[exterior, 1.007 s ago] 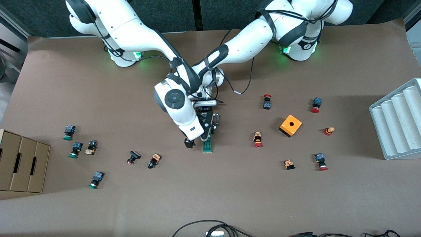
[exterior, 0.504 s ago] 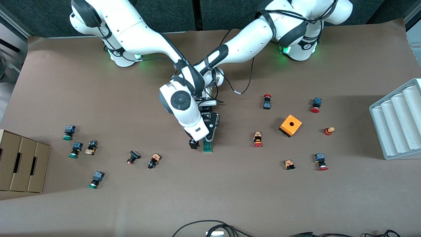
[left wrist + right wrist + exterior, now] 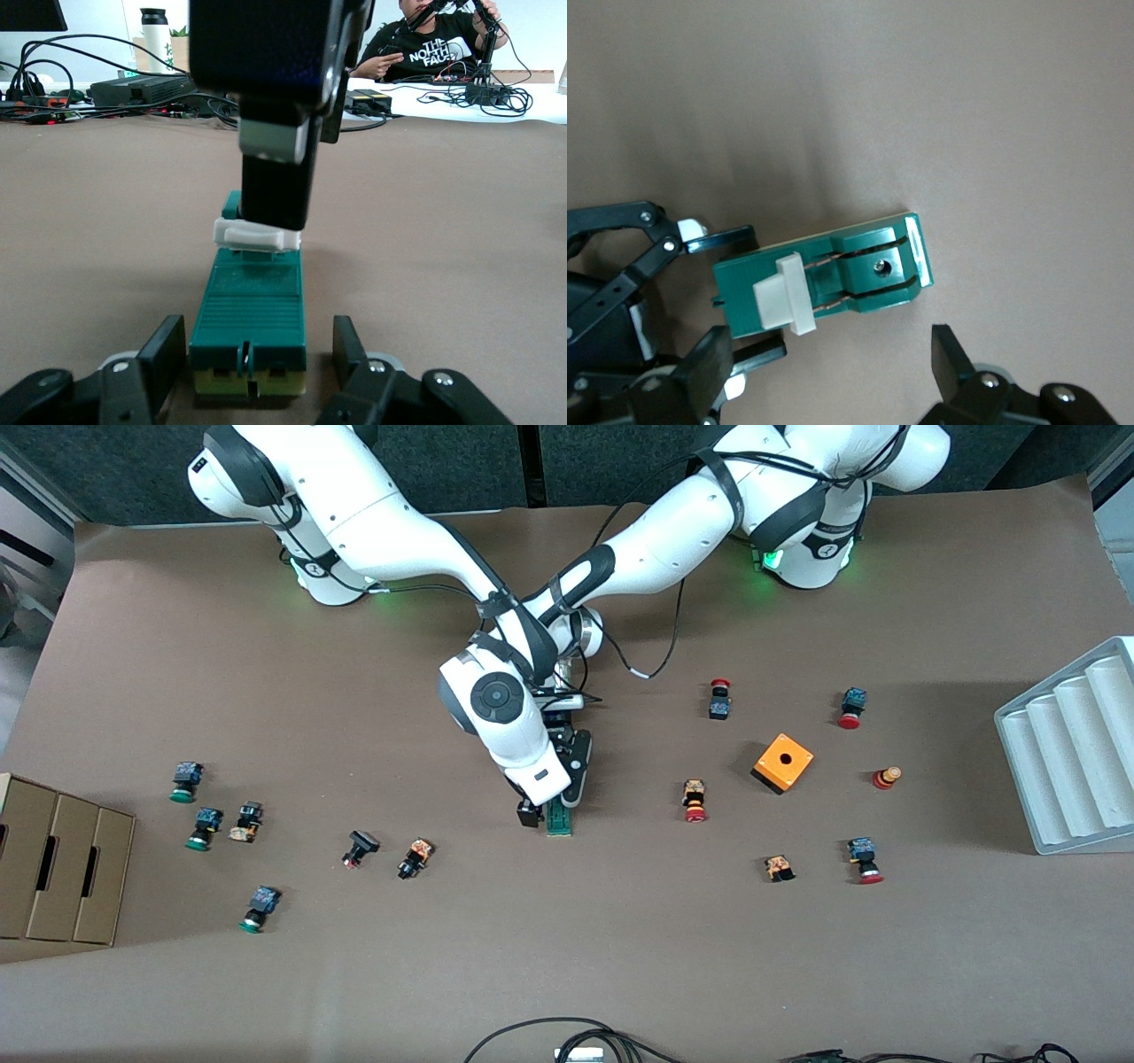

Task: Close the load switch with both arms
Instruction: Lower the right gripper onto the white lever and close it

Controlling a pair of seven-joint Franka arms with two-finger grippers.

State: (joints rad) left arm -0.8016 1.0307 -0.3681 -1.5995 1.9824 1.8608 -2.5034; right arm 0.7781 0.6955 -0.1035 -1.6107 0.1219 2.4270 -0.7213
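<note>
Now load switch [image 3: 250, 314] between open left claw's fingers; right claw [image 3: 540, 808] above.

The load switch [image 3: 559, 818] lies mid-worktop [image 3: 567, 957]; the left pincer [image 3: 567, 793] straddles its end farther from the front camera, a finger [image 3: 146, 376] at each side; the right pincer [image 3: 540, 810] hangs over the switch; the box with a hole [image 3: 783, 763] sits toward the left arm's end; the cardboard tray [image 3: 58, 868] lies at the right arm's end.
</note>
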